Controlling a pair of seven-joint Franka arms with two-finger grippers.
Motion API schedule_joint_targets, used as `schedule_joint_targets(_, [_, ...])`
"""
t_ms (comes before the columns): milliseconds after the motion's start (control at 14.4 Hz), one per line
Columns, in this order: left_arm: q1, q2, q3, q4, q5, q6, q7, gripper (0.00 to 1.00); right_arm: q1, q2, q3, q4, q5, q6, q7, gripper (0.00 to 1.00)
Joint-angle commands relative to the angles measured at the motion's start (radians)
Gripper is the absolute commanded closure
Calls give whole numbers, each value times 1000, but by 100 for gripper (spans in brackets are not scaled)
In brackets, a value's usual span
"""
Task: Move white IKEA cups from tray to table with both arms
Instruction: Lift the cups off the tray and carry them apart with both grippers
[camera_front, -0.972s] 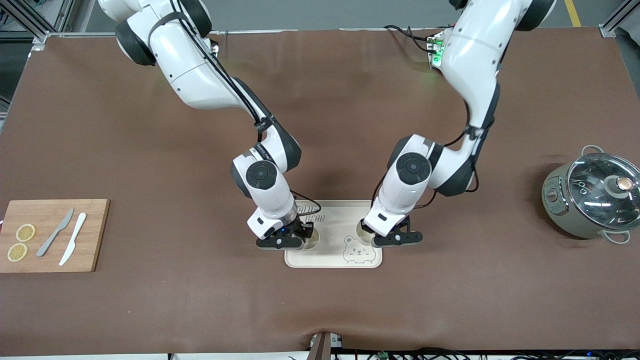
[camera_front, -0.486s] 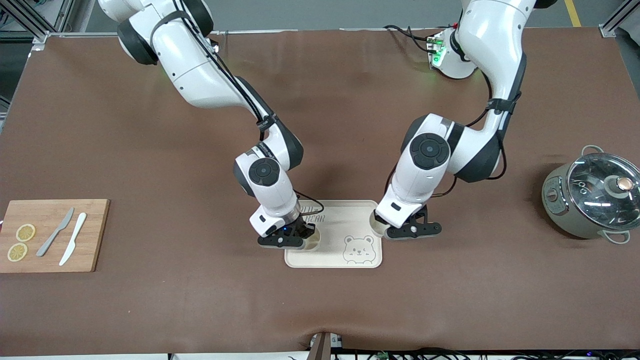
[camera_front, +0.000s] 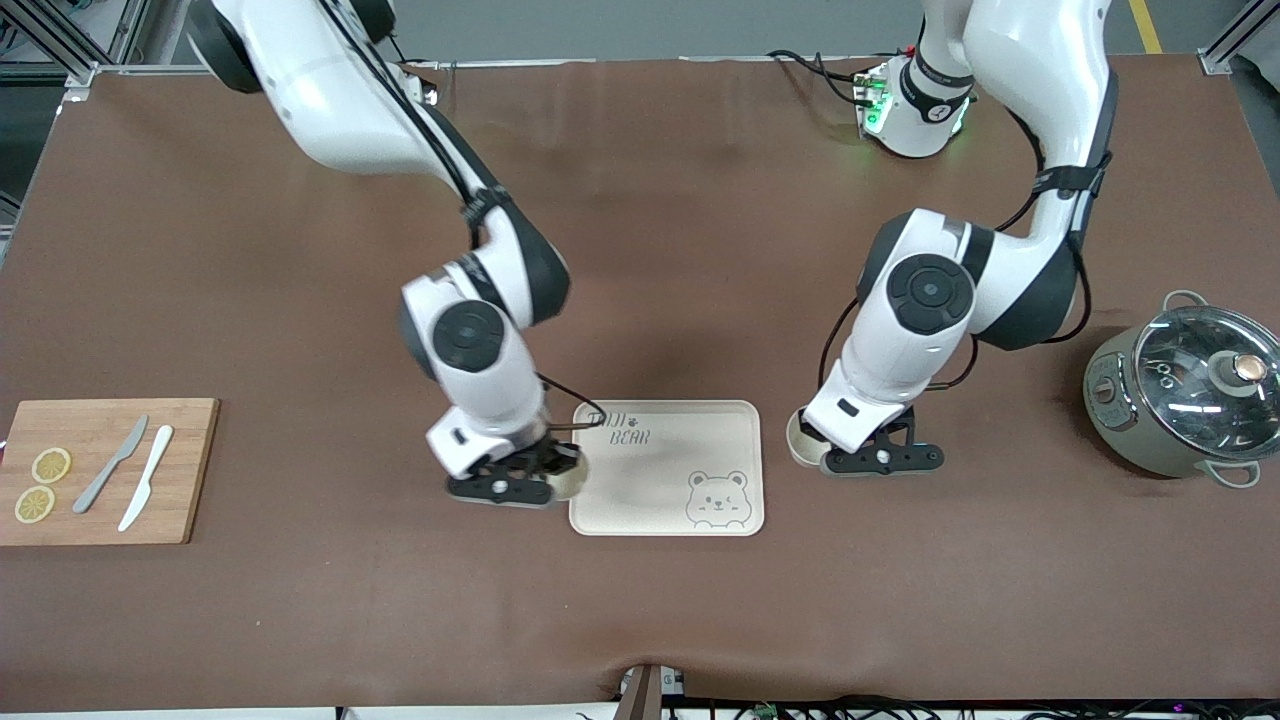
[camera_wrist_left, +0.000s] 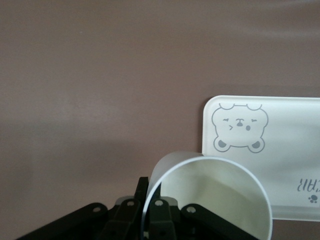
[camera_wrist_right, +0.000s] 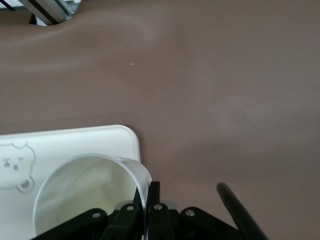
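Observation:
My left gripper (camera_front: 838, 456) is shut on the wall of one white IKEA cup (camera_front: 801, 447), holding it over the brown table just off the bear-printed tray (camera_front: 665, 470), toward the left arm's end. In the left wrist view the fingers (camera_wrist_left: 159, 212) pinch the cup's rim (camera_wrist_left: 210, 195), with the tray (camera_wrist_left: 285, 150) beside it. My right gripper (camera_front: 548, 480) is shut on the other white cup (camera_front: 572, 480) at the tray's edge toward the right arm's end. In the right wrist view its fingers (camera_wrist_right: 152, 200) pinch that cup's wall (camera_wrist_right: 85, 195) over the tray's corner (camera_wrist_right: 75, 142).
A grey-green pot with a glass lid (camera_front: 1185, 400) stands toward the left arm's end. A wooden cutting board (camera_front: 190, 470) with two lemon slices (camera_front: 42, 485), a grey knife (camera_front: 110, 465) and a white knife (camera_front: 146, 477) lies toward the right arm's end.
Both grippers have carried their cups outward off the tray, the left toward the left arm's end and the right toward the right arm's end. The tray's middle now shows bare.

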Motion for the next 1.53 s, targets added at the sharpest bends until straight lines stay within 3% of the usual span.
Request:
schedule_joint_targets(0, [38,-116,-11,-123,19,-4,59,100,-131,-188,16,-151,-4,-101,-277,100])
schedule_joint_targets(208, [79,-174,-12,-207,16,13,139,100,-261,-314,16,-306,-4,-83,-492,100])
schedule_joint_targets(347, [108,-232,-14,-311,7,94,190,100,-330,-357,17,-406,-2,-11,-593,100])
schedule_joint_targets(625, [111,-274,-12,-462,7,252,196,100,-439,-383,17,-676,70,349,-790,100])
schedule_joint_targets(903, [130,-320,-14,-537,4,254,228,100,-487,-342,17,-741,72,483,-819,100])
schedule_joint_targets(1458, [225,-326,-20,-620,-202,245,461,100,-479,-233,20,-805,72,695,-819,100])
